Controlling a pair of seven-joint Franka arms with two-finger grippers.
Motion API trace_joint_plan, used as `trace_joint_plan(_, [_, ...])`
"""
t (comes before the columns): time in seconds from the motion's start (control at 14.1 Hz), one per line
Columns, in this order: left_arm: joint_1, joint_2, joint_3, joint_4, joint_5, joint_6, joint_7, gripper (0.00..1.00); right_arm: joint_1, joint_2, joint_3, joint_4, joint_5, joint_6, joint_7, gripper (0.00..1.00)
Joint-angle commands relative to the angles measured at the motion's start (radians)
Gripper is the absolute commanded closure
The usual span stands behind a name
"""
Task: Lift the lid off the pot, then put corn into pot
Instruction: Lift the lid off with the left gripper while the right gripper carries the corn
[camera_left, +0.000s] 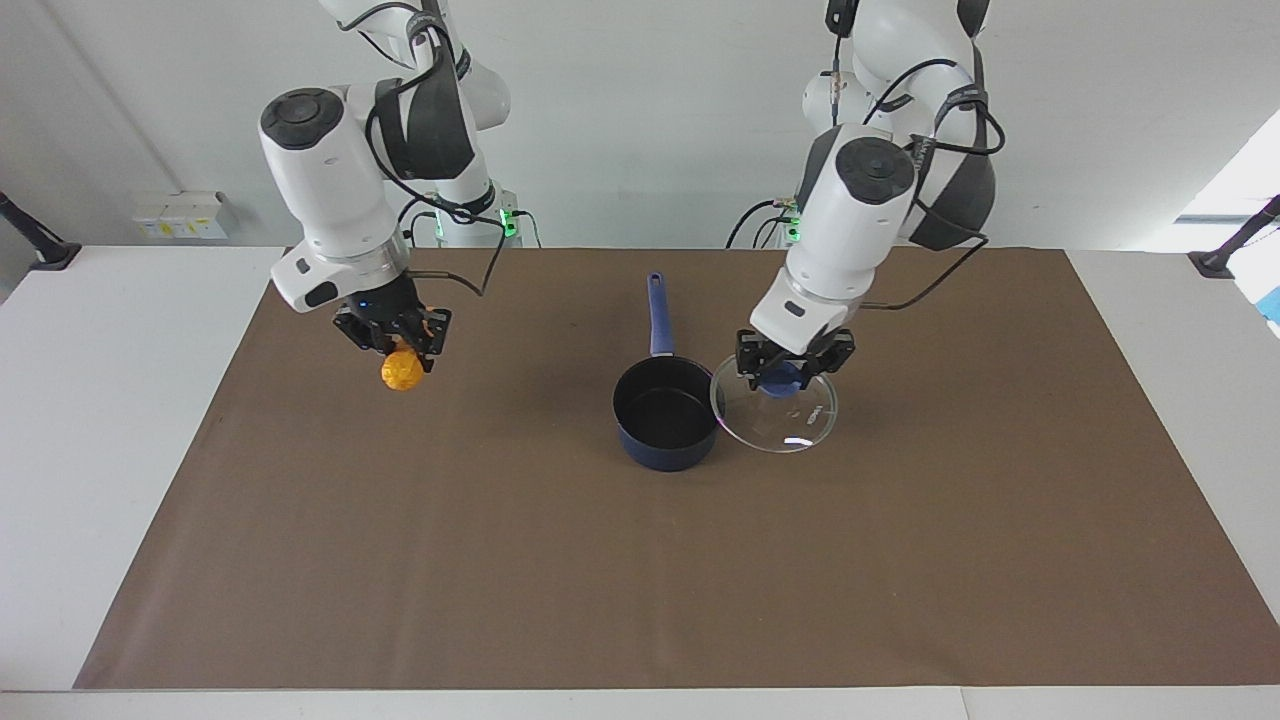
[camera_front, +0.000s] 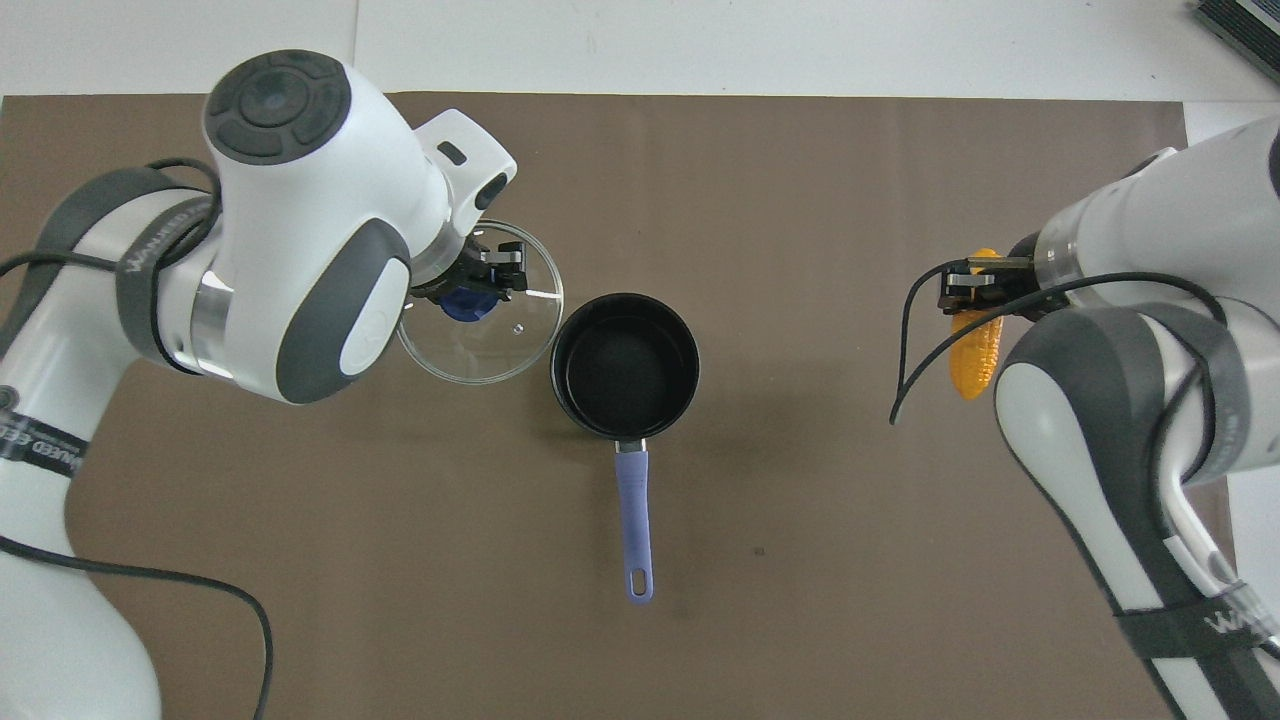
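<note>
Pot (camera_left: 666, 414) (camera_front: 625, 364): frame centre on the brown mat (camera_left: 640, 560), uncovered. Lid (camera_left: 775, 412) (camera_front: 480, 315): raised beside the pot, knob clenched by left gripper (camera_left: 794, 365) (camera_front: 478, 290). Corn (camera_left: 401, 371) (camera_front: 976, 350): facing view's left, aloft, grasped by right gripper (camera_left: 393, 338) (camera_front: 975, 290).

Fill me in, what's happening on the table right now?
The left gripper holds the glass lid by its blue knob, raised just beside the pot toward the left arm's end of the table. The pot sits uncovered and empty on the brown mat, handle toward the robots. The right gripper holds the corn in the air over the mat at the right arm's end, not yet over the pot.
</note>
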Motion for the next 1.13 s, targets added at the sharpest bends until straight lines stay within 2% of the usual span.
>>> trace_joint_plan(0.0, [0.08,-0.056,-0.006,-0.07,-0.006,-0.029,0.142,1.0,0.078,0.017,0.005,-0.018,0.021,0.081,0.103,1.0])
trace_joint_plan(0.21, [0.149,-0.092,-0.006,-0.135,-0.006,-0.026,0.25,1.0,0.208,0.074,0.01,-0.018,0.027,0.216,0.285,1.0])
trace_joint_plan(0.57, [0.251,-0.151,-0.008,-0.256,-0.006,0.021,0.403,1.0,0.33,0.178,0.011,-0.018,0.029,0.318,0.392,1.0])
trace_joint_plan(0.85, [0.35,-0.226,-0.006,-0.411,-0.006,0.132,0.593,1.0,0.351,0.283,0.063,-0.013,0.095,0.414,0.376,1.0])
trace_joint_plan(1.06, [0.421,-0.244,-0.008,-0.465,-0.006,0.15,0.682,1.0,0.35,0.303,0.076,-0.01,0.099,0.425,0.352,1.0])
